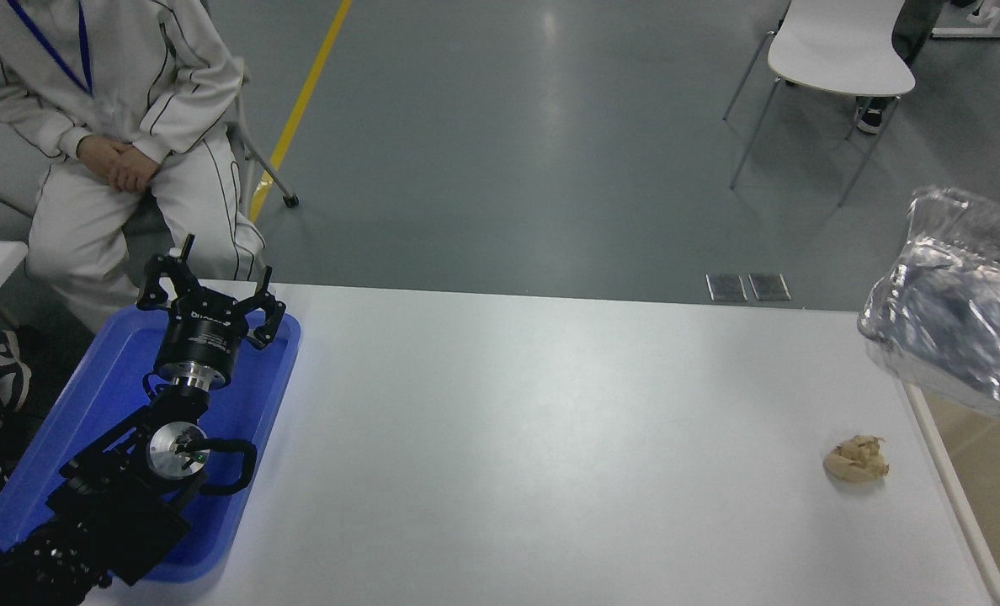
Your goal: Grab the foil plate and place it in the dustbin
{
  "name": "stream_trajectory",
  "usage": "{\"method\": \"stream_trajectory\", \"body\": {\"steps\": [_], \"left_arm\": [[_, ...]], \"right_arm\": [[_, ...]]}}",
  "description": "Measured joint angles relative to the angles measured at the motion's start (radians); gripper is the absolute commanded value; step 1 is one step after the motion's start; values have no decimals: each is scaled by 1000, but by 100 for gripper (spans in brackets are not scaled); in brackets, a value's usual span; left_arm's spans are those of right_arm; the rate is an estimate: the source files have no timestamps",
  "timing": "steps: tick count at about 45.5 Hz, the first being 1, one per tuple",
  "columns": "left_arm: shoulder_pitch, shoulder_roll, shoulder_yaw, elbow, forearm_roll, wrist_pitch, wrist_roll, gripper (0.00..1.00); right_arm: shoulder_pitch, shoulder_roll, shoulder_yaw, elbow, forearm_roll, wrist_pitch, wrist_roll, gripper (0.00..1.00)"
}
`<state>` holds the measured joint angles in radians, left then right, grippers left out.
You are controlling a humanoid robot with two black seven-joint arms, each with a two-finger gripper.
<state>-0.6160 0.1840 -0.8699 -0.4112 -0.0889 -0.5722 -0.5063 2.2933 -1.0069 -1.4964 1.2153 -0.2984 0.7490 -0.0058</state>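
Observation:
The foil plate (954, 311) hangs in the air at the picture's right edge, blurred, above the table's right rim and the far end of the dustbin (948, 497). The bin stands beside the table at the lower right, showing its cream rim and tan inside. My right arm and gripper are past the right edge, so what holds the plate is hidden. My left gripper (212, 288) is parked at the lower left over the blue tray, fingers spread open and holding nothing.
A blue tray (104, 396) lies under the left arm. A small beige wad of paper (856, 459) sits near the table's right edge. A person in white (104, 126) sits at the far left; a white chair (837, 50) stands at the back right.

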Motion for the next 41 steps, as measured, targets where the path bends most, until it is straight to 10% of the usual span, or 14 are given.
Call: {"method": "stream_trajectory", "body": {"steps": [41], "left_arm": [[1,0,0,1,0,0,0,100]], "right_arm": [[-1217,-21,834,-636,29,-337,-1,0]]}}
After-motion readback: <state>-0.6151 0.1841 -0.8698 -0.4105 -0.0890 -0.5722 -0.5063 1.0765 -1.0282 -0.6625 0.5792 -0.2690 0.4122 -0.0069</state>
